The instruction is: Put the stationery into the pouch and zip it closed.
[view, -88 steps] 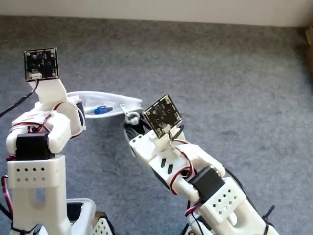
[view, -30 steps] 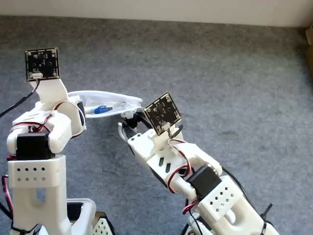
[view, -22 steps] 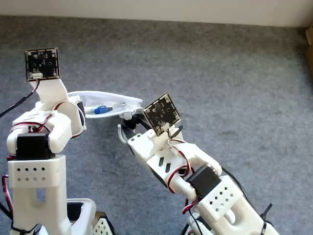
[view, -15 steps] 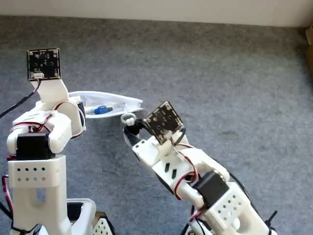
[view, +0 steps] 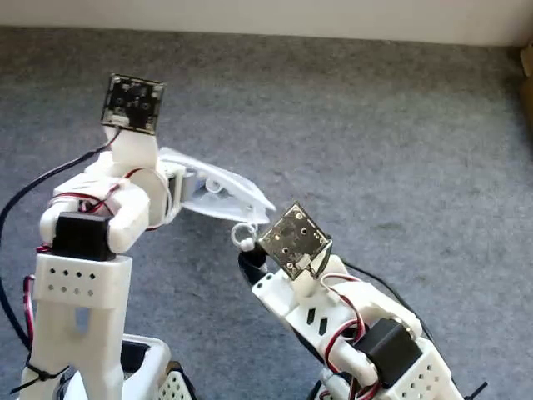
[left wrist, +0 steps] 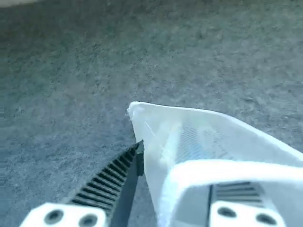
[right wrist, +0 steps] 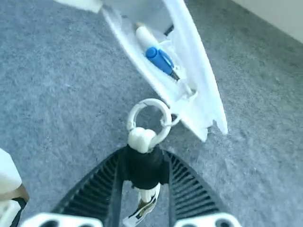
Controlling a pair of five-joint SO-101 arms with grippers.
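Pen (right wrist: pixel 158 59) in pouch (right wrist: pixel 199 82); zip pull (right wrist: pixel 141 138) before pouch's right end, in right jaws.

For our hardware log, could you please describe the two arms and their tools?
The left arm and right arm are white plastic with black servos, perforated panels, and red and black cables. Each carries a square black camera board. The left tool and right tool have black ridged fingers.

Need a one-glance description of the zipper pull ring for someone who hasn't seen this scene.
Above the grey carpet, a translucent white pouch is held up. Off its corner nearest the right gripper hangs the zipper pull ring, its tab pinched by that gripper. It is the only open white hoop, joined to a bead; the blue pen lies inside the pouch.
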